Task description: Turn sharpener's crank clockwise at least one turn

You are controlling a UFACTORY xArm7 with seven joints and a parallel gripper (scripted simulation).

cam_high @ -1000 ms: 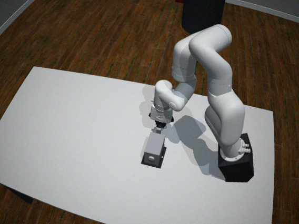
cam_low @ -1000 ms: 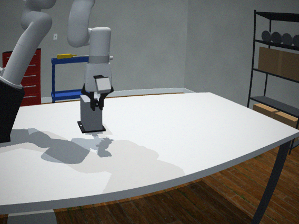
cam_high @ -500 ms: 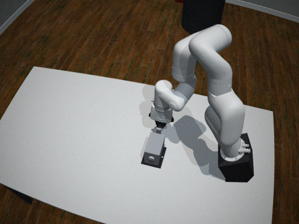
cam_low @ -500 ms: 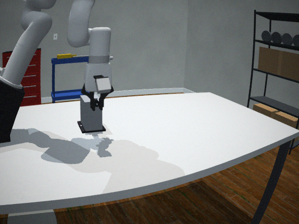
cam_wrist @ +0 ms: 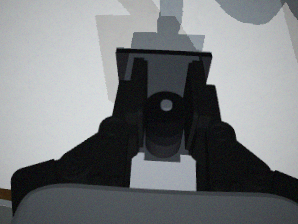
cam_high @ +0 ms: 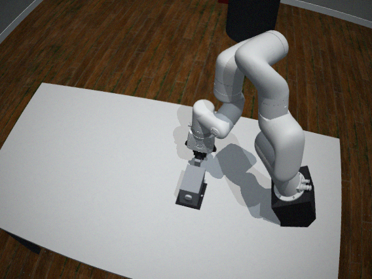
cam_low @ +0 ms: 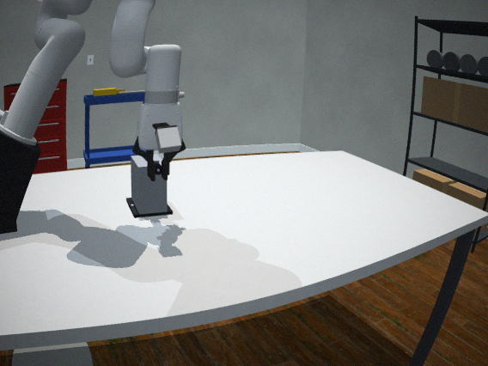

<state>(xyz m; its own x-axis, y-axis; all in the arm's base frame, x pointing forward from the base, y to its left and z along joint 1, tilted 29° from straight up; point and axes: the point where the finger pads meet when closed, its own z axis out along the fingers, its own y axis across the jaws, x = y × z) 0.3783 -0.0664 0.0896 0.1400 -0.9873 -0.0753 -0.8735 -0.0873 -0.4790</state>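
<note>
The pencil sharpener [cam_high: 192,181] [cam_low: 145,189] [cam_wrist: 162,175] is a grey box on a black base plate [cam_high: 183,202] [cam_low: 148,212], standing upright on the white table [cam_high: 82,147] [cam_low: 301,206]. Its dark crank knob [cam_wrist: 165,120] sits at the top of its circle, at the end of the sharpener nearest the arm. My gripper [cam_high: 198,160] [cam_low: 158,171] [cam_wrist: 166,78] points straight down over that end, and its two black fingers are shut on the knob from either side. In the top and exterior views the knob is mostly hidden by the fingers.
The arm's black pedestal [cam_high: 295,203] [cam_low: 13,185] stands on the table close to the sharpener. A dark shelf rack [cam_low: 447,116] with boxes stands off the table, and a red cabinet [cam_low: 49,125] and a blue rack [cam_low: 107,125] stand by the back wall.
</note>
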